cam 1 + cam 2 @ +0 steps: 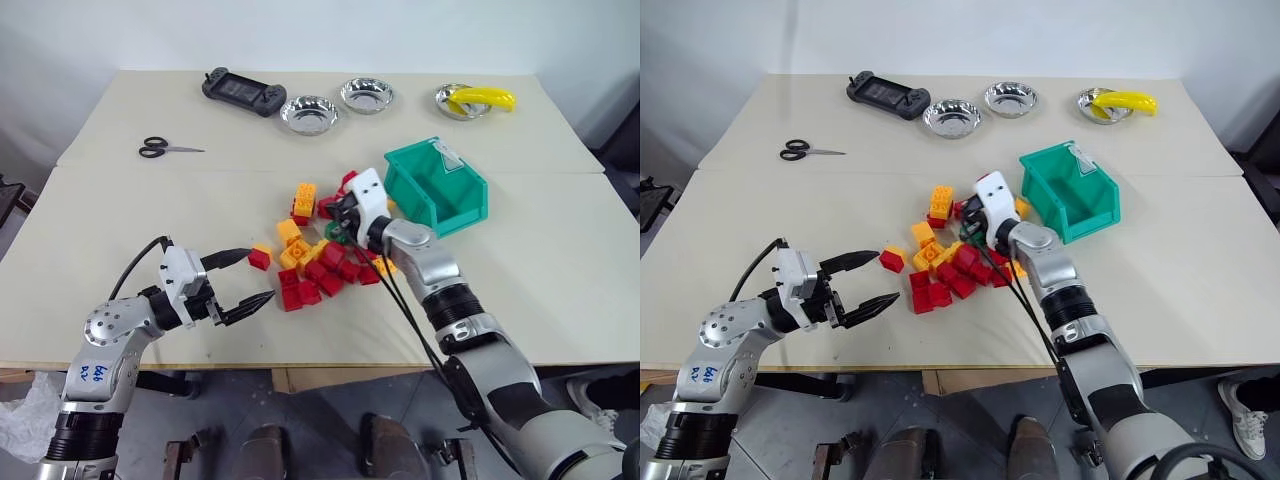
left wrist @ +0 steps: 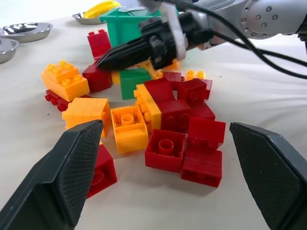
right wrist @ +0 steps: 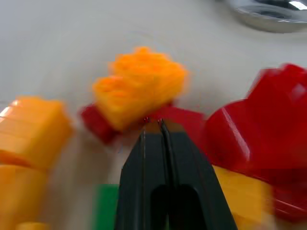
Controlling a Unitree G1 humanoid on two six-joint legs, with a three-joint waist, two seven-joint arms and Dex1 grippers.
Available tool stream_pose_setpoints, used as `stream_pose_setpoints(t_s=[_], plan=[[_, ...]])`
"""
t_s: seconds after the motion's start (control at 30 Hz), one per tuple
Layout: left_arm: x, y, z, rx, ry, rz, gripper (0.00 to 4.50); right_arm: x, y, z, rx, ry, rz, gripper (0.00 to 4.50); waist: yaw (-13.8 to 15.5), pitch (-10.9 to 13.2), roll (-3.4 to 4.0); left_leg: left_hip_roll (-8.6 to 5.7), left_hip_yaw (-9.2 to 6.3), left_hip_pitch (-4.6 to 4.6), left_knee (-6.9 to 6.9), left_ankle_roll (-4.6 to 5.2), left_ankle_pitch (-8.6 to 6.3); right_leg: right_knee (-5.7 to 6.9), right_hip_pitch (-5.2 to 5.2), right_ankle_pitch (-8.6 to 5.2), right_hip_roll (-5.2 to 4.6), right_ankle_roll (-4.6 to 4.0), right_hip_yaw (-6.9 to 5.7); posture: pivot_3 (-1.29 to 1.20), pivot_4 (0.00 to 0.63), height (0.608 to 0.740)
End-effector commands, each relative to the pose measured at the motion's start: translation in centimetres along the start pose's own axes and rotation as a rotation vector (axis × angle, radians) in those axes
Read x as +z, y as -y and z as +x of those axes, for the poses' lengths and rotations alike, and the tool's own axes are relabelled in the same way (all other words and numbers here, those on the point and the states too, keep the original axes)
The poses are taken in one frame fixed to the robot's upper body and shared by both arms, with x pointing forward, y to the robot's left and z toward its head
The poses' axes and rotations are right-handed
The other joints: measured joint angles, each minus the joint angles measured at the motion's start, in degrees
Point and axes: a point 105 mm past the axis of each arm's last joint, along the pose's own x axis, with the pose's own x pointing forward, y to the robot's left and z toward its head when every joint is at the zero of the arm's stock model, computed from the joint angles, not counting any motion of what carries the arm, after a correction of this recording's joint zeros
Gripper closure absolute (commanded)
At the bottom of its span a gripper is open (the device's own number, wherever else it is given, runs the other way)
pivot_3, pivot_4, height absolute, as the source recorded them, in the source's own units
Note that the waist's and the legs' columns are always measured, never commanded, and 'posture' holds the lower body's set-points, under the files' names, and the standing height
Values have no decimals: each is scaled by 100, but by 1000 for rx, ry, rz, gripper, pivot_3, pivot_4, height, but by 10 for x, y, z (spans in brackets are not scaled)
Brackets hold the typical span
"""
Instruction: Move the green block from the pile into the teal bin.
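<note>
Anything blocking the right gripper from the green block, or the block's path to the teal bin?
Right gripper is shut, empty, directly above the green block; nothing between them, though red and yellow-orange bricks crowd it. The teal bin stands just beyond the pile; lifted, nothing visible blocks that path.

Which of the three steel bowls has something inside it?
The bowl at the table's far right corner, behind the teal bin: a yellow banana lies in it. The other two bowls are empty.

One green block (image 2: pixel 133 81), one teal bin (image 1: pixel 437 187), three steel bowls (image 1: pixel 309 113), one scissors (image 1: pixel 165 149).
</note>
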Motion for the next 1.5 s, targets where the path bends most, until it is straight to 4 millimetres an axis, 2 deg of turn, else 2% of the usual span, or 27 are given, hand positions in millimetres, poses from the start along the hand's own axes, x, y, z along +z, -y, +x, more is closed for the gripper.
stream_pose_setpoints(t_s=[0.03, 0.1, 0.17, 0.3, 0.37, 0.53, 0.67, 0.73, 0.8, 0.87, 0.93, 1.13, 1.23, 1.27, 1.37, 1.5], plan=[[7, -1, 3, 3, 23, 21, 0, 12, 3, -6, 26, 64, -3, 4460, -5, 0, 0, 1, 0, 0, 0, 0, 0, 1, 0, 0, 1, 0, 0, 0, 150, 740], [6, -1, 4, 0, 22, 18, 0, 4, -2, -10, 48, 38, -20, 4460, -19, 0, 0, 2, 1, 1, 0, 0, 0, 1, 0, 0, 2, 0, 0, 0, 150, 740], [5, -1, 5, -6, 22, 14, 0, -1, -17, -15, 109, 34, -28, 4460, -15, 0, 0, 4, 1, 2, -1, -1, 0, 0, 0, 0, 3, -1, 0, 0, 150, 740], [5, -2, 4, -13, 30, 14, 0, -1, -42, -32, 218, 21, -64, 4460, -9, 1, 3, 4, 3, 1, 0, -2, -1, 0, -1, 0, 2, -1, 0, 0, 150, 740], [6, -5, 2, -16, 37, 16, 0, 1, -44, -43, 225, 16, -60, 4460, 16, 1, 2, 4, 4, 2, 0, -3, -2, 0, -1, 0, 3, -1, 0, 0, 150, 740], [-4, -6, -8, -27, 3, 9, 0, 3, -29, -83, 225, -9, -160, 4460, 61, 1, 2, 3, 6, 1, 2, -2, -3, -2, -1, 0, 2, -1, 1, 0, 150, 740], [-5, -5, -11, -21, 1, 15, 0, 5, -10, -110, 179, -10, -170, 4460, 58, 1, 2, 4, 7, 1, 2, -1, -4, -1, -1, 0, 2, -1, 1, 0, 150, 740], [-4, -6, -12, -13, 4, 19, 0, 0, 1, -128, 162, -40, -108, 4460, 60, 1, 2, 4, 7, 1, 2, -1, -4, -2, -1, 0, 2, -1, 1, 0, 150, 740], [-4, -6, -13, -9, 7, 24, 0, -3, 6, -142, 154, -62, -70, 4099, 66, 1, 1, 4, 7, 1, 1, -1, -4, -3, -1, 0, 2, -1, 1, 0, 150, 740], [-4, -5, -14, -16, 4, 28, 0, -7, -2, -147, 211, -99, -81, 3589, 70, 1, 1, 4, 8, 0, 2, -1, -4, -3, -1, 0, 2, -1, 1, 0, 150, 740], [-4, -4, -15, -24, -2, 29, 0, -5, -11, -145, 251, -105, -66, 2915, 44, 1, 1, 4, 9, 1, 3, -1, -4, -2, -1, 0, 2, -1, 1, 0, 150, 740], [-7, -5, -16, -18, -14, 31, 0, 9, -40, -103, 331, -95, -2, 957, 35, 1, 2, 14, 14, 7, 3, -2, -4, 1, -4, 2, 8, -8, 4, 0, 150, 740], [-5, -4, -13, -16, -4, 36, 0, 19, -39, -64, 241, -101, 63, 48, 43, 1, 2, 13, 13, 4, 7, -2, -4, 2, -5, 3, 7, -9, 4, 0, 150, 740], [-4, -4, -12, -15, -2, 37, 0, 23, -41, -54, 223, -110, 77, 48, 42, 1, 2, 13, 13, 4, 8, -2, -4, 3, -5, 3, 7, -10, 4, 0, 150, 740], [-4, -4, -13, -8, -2, 39, 0, 26, -46, -43, 199, -146, 113, 48, 67, 1, 2, 13, 9, 2, 5, -3, -4, 5, -7, 3, 8, -11, -1, 0, 150, 740], [-7, -2, -15, 1, -6, 37, 0, 14, -46, -32, 116, -293, 110, 48, 40, 1, 2, 11, 11, -4, 6, -5, -8, 1, -9, 4, 6, -11, -5, 0, 150, 740]])
